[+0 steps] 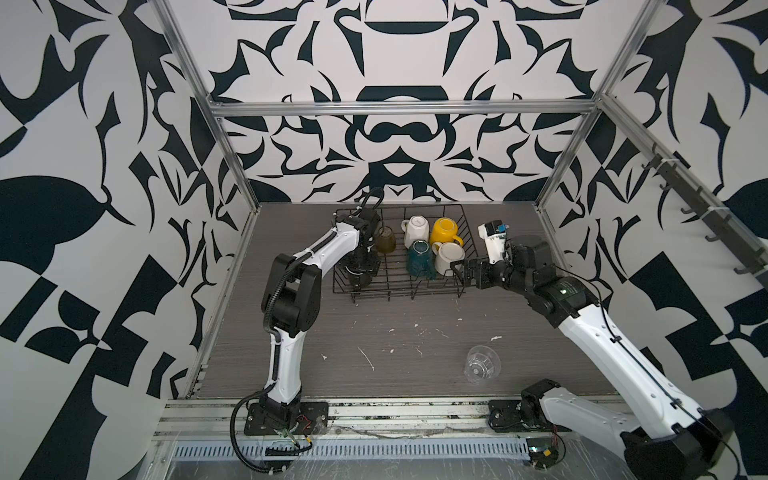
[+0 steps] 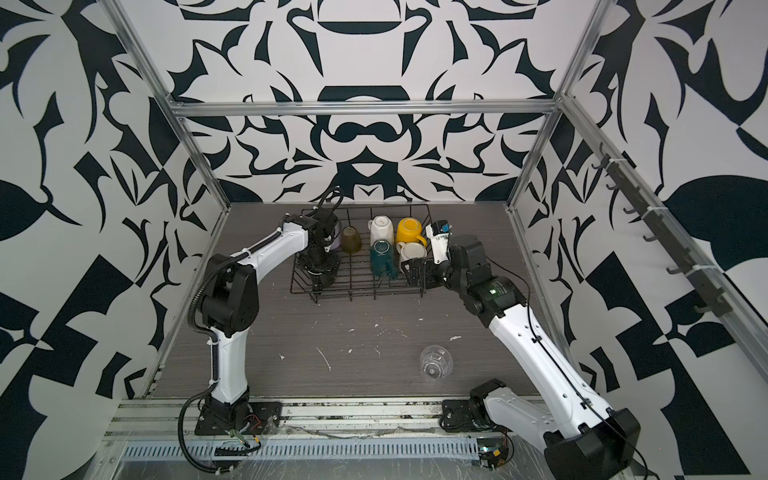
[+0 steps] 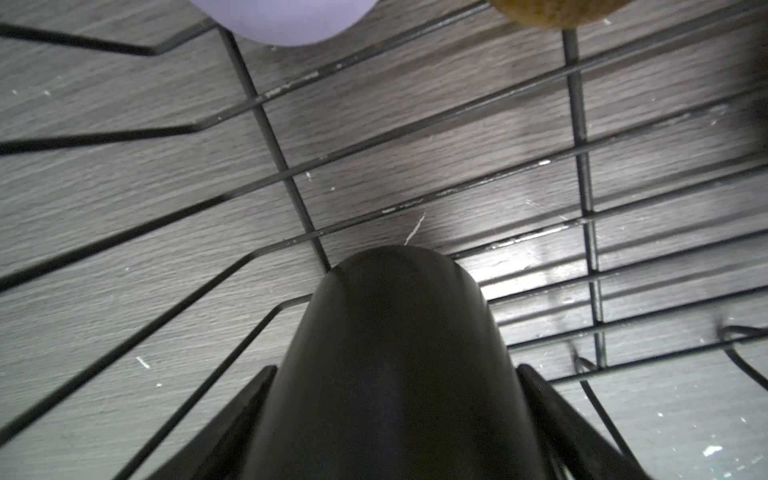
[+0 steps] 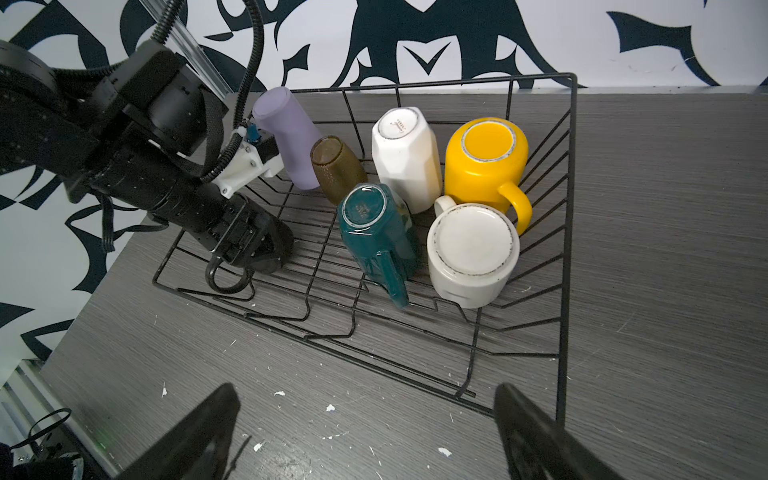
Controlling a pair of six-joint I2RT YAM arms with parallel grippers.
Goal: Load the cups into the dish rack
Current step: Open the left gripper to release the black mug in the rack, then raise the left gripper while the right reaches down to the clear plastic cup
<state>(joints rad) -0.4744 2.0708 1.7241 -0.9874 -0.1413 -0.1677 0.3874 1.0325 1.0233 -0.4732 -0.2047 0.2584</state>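
**Black mug low in the rack, clear glass not yet loaded**

Pinched from both sides by the left gripper [image 3: 395,370], as far as visible: the black mug [image 3: 395,316], low in the near left corner of the dish rack [image 1: 390,270], handle toward the front rim. Cannot tell whether already resting on the rack floor. If let go while tilted, may roll on its round side and knock the lilac tumbler [image 4: 286,141], leaning just behind, or the amber glass [image 4: 336,166] next to that one. Safer to set it down flat first, then to open.

On pulling out, may hook a finger on the sloped wires and drag the whole rack, probably light enough to slide on the counter [image 1: 374,332].

Packed close together at the right side, all bottom up: cream mug [image 4: 405,153], yellow mug [image 4: 486,158], teal mug [image 4: 374,232], white mug [image 4: 471,253]. Little free room between them; easy to disturb several by pushing only one.

Spread wide and empty, near the right front corner of the rack: the right gripper [image 4: 365,436].

Left to fetch: the clear glass [image 1: 482,368], standing on the counter, well apart from the rack, toward the front. Smooth and round, so may tip over at the first touch, slip out of a weak pinch, or crack under a strong one.
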